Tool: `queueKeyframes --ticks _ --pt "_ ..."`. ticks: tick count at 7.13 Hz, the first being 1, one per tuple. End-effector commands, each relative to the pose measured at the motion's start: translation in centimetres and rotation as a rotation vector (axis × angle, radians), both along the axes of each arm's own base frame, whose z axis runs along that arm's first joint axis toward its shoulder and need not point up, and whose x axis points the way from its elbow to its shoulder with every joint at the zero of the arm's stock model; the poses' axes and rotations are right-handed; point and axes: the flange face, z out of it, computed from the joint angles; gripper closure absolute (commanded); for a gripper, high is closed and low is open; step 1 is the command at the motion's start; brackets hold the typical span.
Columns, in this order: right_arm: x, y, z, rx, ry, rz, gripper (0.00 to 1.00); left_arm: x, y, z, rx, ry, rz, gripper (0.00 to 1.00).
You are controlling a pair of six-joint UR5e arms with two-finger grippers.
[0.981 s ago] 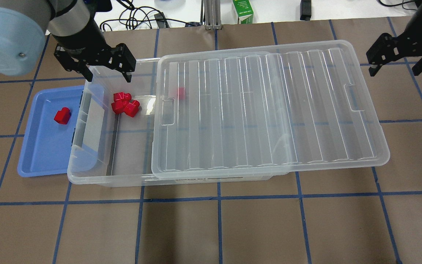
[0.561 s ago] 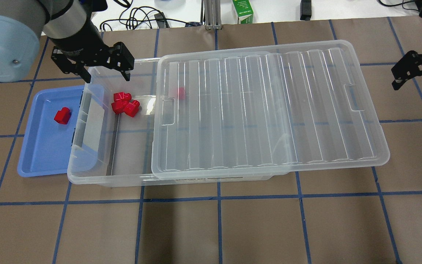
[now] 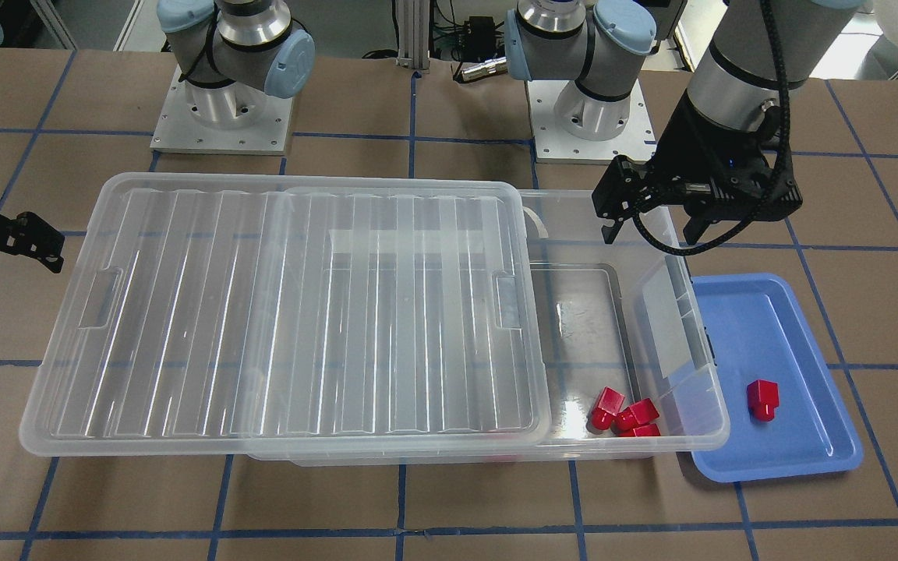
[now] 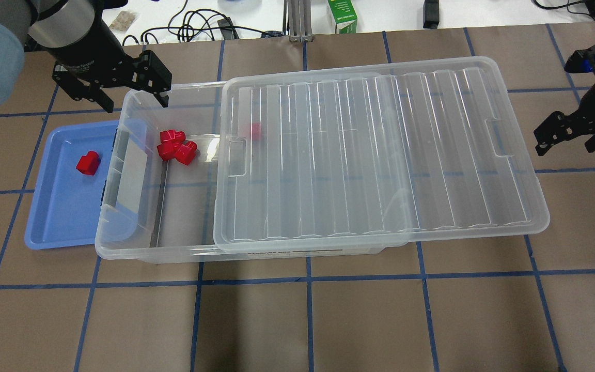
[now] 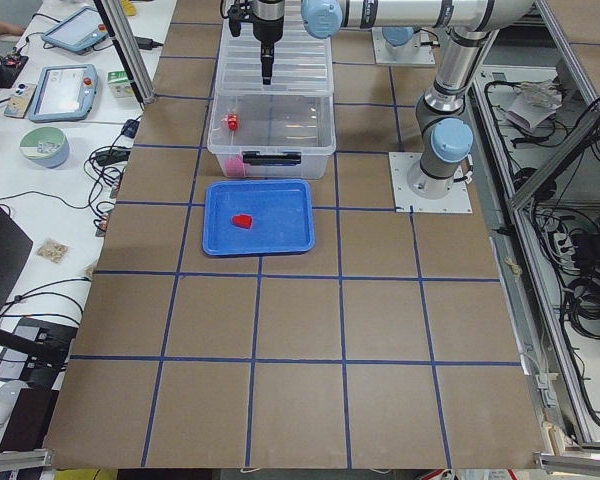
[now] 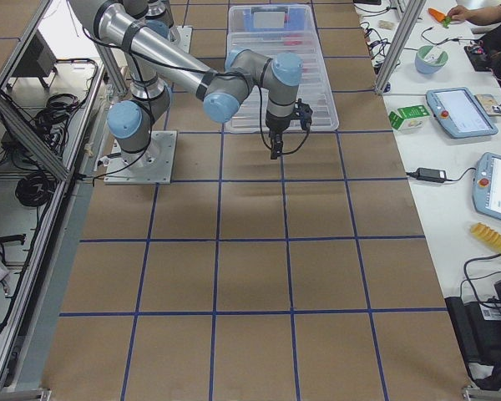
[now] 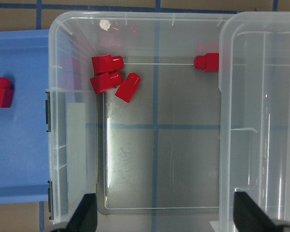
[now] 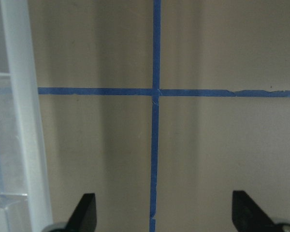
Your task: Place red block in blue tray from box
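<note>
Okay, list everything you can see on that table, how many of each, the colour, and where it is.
box: one, clear; mid-table, uncovered at the end by the tray.
lid: one, clear and ribbed; on the box, offset toward the robot's right.
blue tray: one, periwinkle blue; beside the box's uncovered end.
red blocks: five, red; three clustered in the box's uncovered end, one under the lid's edge, one in the blue tray.
green carton: one, green and white; beyond the table's far edge.
left gripper: one, black; open, above the box's far corner by the tray.
right gripper: one, black; open, over bare table past the lid.
</note>
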Motion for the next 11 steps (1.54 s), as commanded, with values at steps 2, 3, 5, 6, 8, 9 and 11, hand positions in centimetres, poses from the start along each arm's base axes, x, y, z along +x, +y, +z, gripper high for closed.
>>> queueKeyframes --ticks 2,3,5,6,8,9,11 --pt "7.1 -0.9 0.0 -0.011 0.0 0.022 0.0 0.4 0.4 0.0 0.001 -0.003 -0.013 0.0" --pt "10.2 -1.1 0.0 -0.016 0.0 -0.01 0.0 0.4 0.3 0.1 -0.005 -0.002 -0.014 0.0" --pt "16.2 -1.0 0.3 -0.025 0.006 -0.033 0.0 0.4 0.4 0.2 -0.005 -0.005 -0.013 0.0" --pt "18.9 -0.7 0.4 -0.029 0.0 0.012 0.0 0.4 0.4 0.3 -0.005 -0.005 -0.013 0.0" --pt "21.0 -0.5 0.5 -0.041 0.002 0.02 0.0 0.6 0.5 0.4 -0.006 -0.029 -0.013 0.0" --pt "21.0 -0.5 0.5 -0.041 0.002 0.02 0.0 0.7 0.5 0.4 -0.008 -0.031 -0.011 0.0" --pt "20.7 -1.0 2.5 -0.08 0.009 0.022 0.0 0.7 0.5 0.4 -0.008 -0.031 -0.011 0.0"
